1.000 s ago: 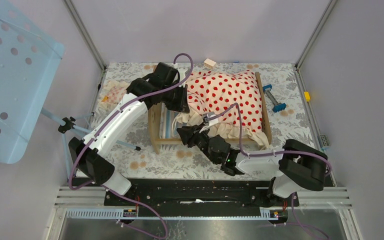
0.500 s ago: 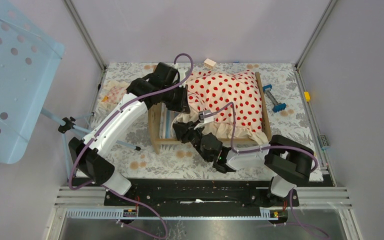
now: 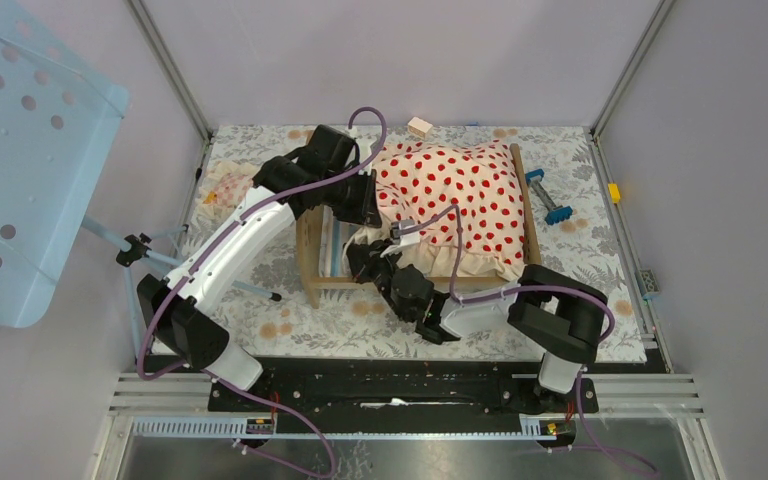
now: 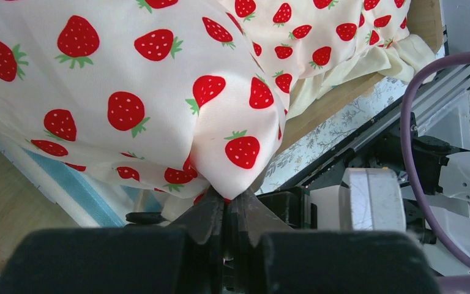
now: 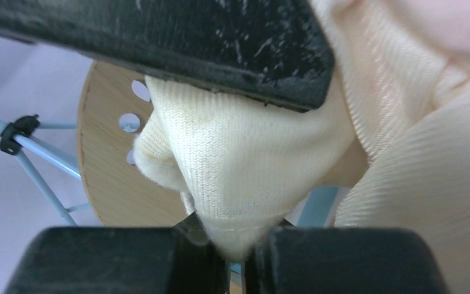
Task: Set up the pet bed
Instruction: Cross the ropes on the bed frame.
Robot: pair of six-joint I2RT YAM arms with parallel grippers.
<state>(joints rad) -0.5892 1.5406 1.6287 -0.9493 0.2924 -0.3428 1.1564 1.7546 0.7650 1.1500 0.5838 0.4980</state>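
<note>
The pet bed [image 3: 312, 262] lies in the middle of the table, its rounded headboard to the left and its low footboard [image 3: 533, 215] to the right. The red-dotted cream blanket [image 3: 455, 195] covers most of it; a strip of striped mattress [image 3: 332, 250] shows by the headboard. My left gripper [image 3: 368, 208] is shut on a blanket corner [image 4: 238, 153] above the headboard end of the bed. My right gripper [image 3: 362, 262] is shut on the blanket's cream edge [image 5: 238, 165] near the headboard [image 5: 107, 171], whose paw cutouts show in the right wrist view.
A blue dumbbell-shaped toy [image 3: 550, 197] lies right of the footboard. A small cream block [image 3: 420, 126] sits at the back edge and a yellow piece [image 3: 614, 192] at the right edge. A pale pink cloth [image 3: 226, 184] lies left of the bed. A blue perforated panel [image 3: 20, 160] stands outside on the left.
My right arm has swung left, and its gripper has just closed on the blanket's edge near the headboard. The left arm has barely moved.
</note>
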